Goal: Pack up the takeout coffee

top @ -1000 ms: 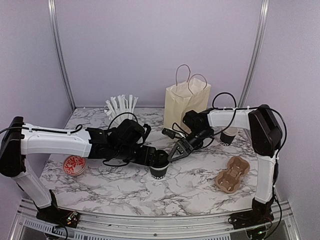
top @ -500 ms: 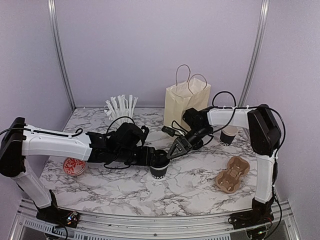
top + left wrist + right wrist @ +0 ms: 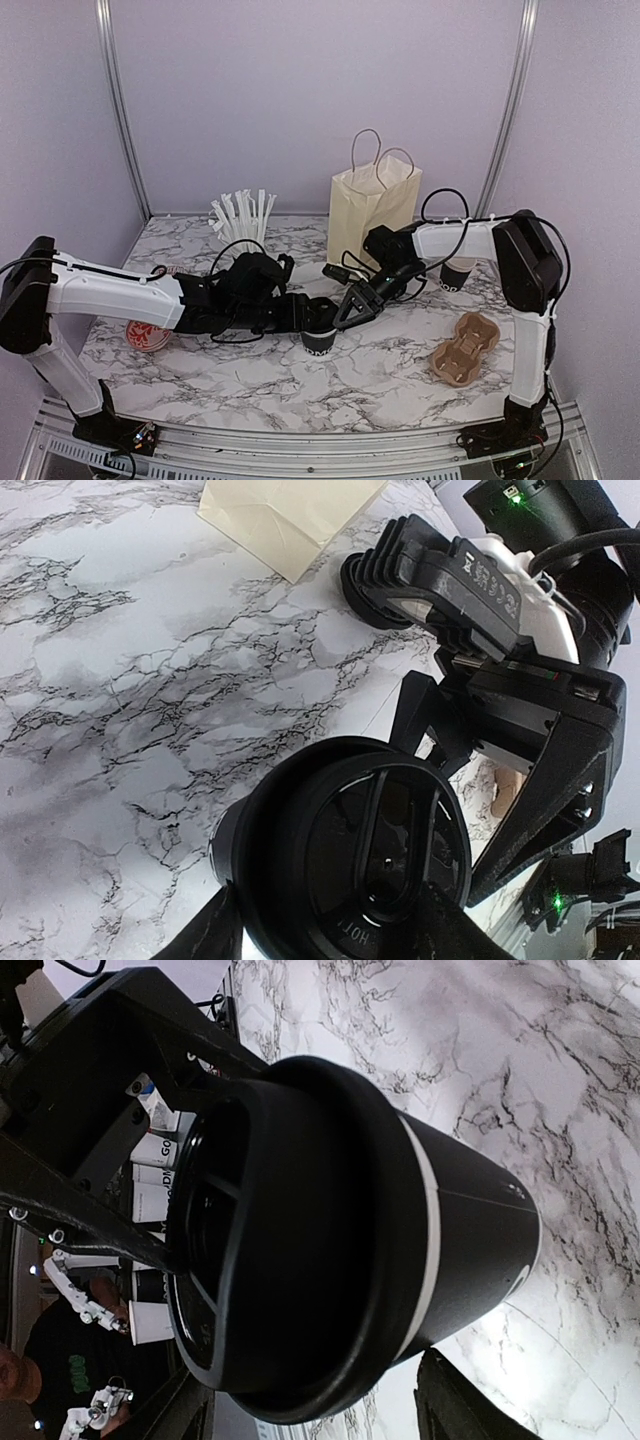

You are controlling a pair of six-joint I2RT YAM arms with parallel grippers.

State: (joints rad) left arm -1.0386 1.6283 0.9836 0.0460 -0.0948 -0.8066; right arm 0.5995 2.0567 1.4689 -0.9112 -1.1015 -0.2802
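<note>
The takeout coffee (image 3: 319, 345), a black cup with a white band and a black lid, stands on the marble table near the middle. My left gripper (image 3: 316, 318) comes in from the left and is closing around its lid end. In the left wrist view the lid (image 3: 372, 860) fills the space between the fingers (image 3: 215, 930). My right gripper (image 3: 346, 310) reaches in from the right, open, with its jaws either side of the same cup (image 3: 330, 1240). A gap shows between one finger (image 3: 455, 1400) and the cup wall. The right gripper's black body (image 3: 560, 770) sits just behind the lid.
The cream paper bag (image 3: 372, 205) stands upright at the back. A like cup holding white wrapped straws (image 3: 240, 215) is at back left. Another black cup (image 3: 457, 272) stands behind the right arm. A brown cardboard cup carrier (image 3: 463, 348) lies front right. A red-patterned dish (image 3: 148, 330) sits front left.
My right gripper has hardly moved, still open around the cup from the right. The left gripper has stayed around the cup, its arm sinking a little. The cup has not moved.
</note>
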